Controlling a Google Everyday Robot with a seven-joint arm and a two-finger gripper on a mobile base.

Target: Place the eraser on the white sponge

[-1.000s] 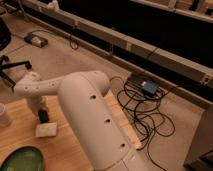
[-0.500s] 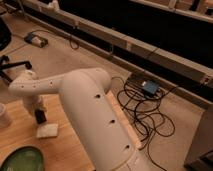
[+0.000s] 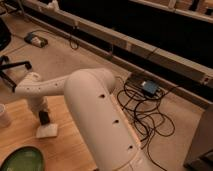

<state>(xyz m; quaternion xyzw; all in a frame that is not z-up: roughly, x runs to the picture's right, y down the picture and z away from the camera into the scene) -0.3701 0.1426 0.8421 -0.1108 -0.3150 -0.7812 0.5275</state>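
The white sponge [image 3: 46, 131] lies on the wooden table [image 3: 75, 145], left of the big white arm. A small dark block, which looks like the eraser [image 3: 44, 118], stands right on top of the sponge's far edge. My gripper [image 3: 43, 116] hangs from the white wrist straight down onto this dark block. I cannot tell the block apart from the gripper's own dark tip, nor whether it is held or resting free.
A white cup [image 3: 4, 115] stands at the table's left edge. A green bowl [image 3: 22, 160] is at the front left. My arm's thick link [image 3: 100, 120] covers the table's right part. Cables [image 3: 145, 107] and an office chair [image 3: 7, 65] are on the floor beyond.
The forearm swung slightly left and came back. The gripper stays over the white sponge at nearly the same spot, and the sponge has not moved.
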